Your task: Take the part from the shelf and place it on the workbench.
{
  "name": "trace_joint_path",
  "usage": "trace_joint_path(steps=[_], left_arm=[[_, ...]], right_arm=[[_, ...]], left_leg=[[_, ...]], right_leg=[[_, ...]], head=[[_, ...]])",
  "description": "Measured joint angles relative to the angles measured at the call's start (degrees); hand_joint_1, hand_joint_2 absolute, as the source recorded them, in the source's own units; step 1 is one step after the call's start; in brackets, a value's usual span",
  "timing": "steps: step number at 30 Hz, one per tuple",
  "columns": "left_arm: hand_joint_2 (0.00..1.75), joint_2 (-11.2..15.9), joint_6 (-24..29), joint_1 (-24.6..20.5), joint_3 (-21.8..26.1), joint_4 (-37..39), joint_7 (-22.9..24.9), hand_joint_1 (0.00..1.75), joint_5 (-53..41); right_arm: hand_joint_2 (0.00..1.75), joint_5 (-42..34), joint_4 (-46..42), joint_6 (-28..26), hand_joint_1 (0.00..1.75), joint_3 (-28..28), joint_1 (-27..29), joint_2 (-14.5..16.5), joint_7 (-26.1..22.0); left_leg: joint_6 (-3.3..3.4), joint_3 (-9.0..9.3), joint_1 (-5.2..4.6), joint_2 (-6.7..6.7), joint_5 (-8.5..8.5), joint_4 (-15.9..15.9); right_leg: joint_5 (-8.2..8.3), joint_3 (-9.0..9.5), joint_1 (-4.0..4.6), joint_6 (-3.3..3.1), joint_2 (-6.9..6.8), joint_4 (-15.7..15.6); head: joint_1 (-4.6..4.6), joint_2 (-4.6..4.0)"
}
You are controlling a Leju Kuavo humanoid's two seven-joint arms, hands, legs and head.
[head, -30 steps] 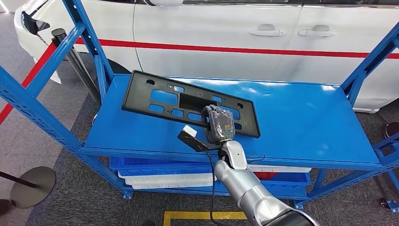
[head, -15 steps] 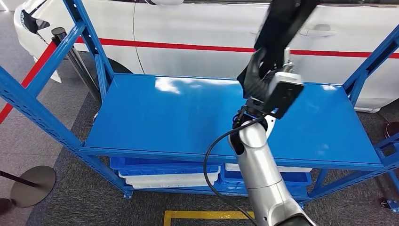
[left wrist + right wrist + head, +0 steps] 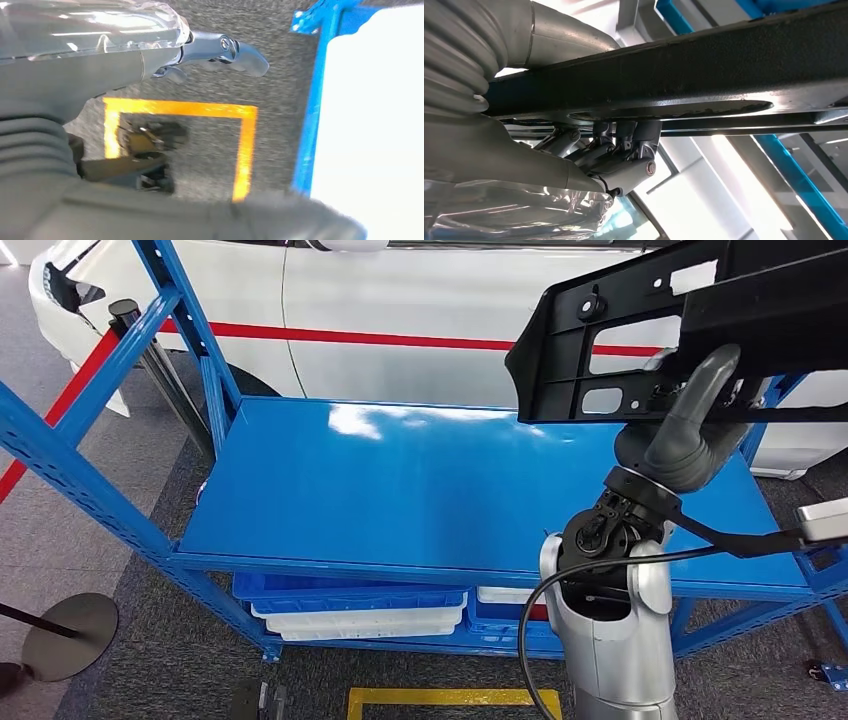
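Head view: right hand (image 3: 690, 425) holds the black part (image 3: 640, 335) raised at upper right of frame, above the blue shelf (image 3: 420, 490). Left wrist view: left hand (image 3: 150, 55) over floor, fingers (image 3: 240, 50) loosely apart, holding nothing. Right wrist view: fingers (image 3: 624, 150) clamped under the part (image 3: 704, 75).

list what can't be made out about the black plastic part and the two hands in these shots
- Black plastic perforated part: head view, its far end is cut off by the top and right edges.
- Right hand: head view, the part hides its fingers; the right wrist view shows dark fingers against the part's underside.
- Left hand: left wrist view, its cover hides most fingers, so open or curled is unclear.
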Motion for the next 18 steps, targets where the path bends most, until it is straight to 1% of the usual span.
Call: trace_joint_path(steps=[3,5,8,11,14,18], left_arm=[[1.75,0.0,-0.8,0.1,2.3,0.0,-0.3,0.0,-0.3],[1.75,0.0,-0.9,0.2,2.9,0.0,1.0,0.0,-1.1],[1.75,0.0,-2.7,0.5,3.2,0.0,5.4,0.0,-1.2],[1.75,0.0,-6.4,0.9,4.0,0.0,10.3,0.0,0.1],[1.75,0.0,-9.7,1.2,4.4,0.0,13.9,0.0,0.3],[1.75,0.0,-10.2,1.2,4.4,0.0,18.0,0.0,-1.1]], right_arm=[[1.75,-1.8,-0.8,2.0,1.75,-0.4,1.3,-0.1,0.0],[1.75,-3.2,-1.4,3.5,1.75,-0.4,1.8,0.0,0.6],[1.75,-6.6,-1.9,6.5,1.75,-0.5,2.1,0.0,2.6],[1.75,-8.6,-2.0,7.9,1.75,-0.7,2.3,0.0,3.0],[1.75,-10.7,-1.8,7.9,1.75,-1.1,2.3,0.1,3.0],[1.75,-13.6,-1.3,6.4,1.75,-1.5,2.2,0.3,3.6]], left_leg=[[0.0,-0.01,0.0,0.0,0.0,0.0],[0.0,-0.01,0.0,-0.01,0.0,0.0],[0.0,-0.02,0.0,0.0,0.0,0.0],[0.0,-0.02,0.0,-0.03,0.0,0.0],[0.0,-0.02,-0.01,-0.03,-0.01,0.0],[0.15,-0.14,-0.34,-0.02,-0.12,0.3]], right_leg=[[0.0,0.0,0.0,0.0,0.0,0.0],[0.0,0.0,0.0,0.0,0.0,0.0],[0.0,-0.01,0.0,0.0,0.01,0.0],[0.0,-0.01,0.0,0.0,-0.02,0.0],[0.0,0.0,0.0,0.01,-0.01,0.0],[0.09,-0.02,-0.16,0.26,-0.01,-0.2]], head=[[0.0,0.0],[0.0,0.0],[0.0,0.0],[0.0,0.0],[0.0,0.0],[0.0,0.0]])
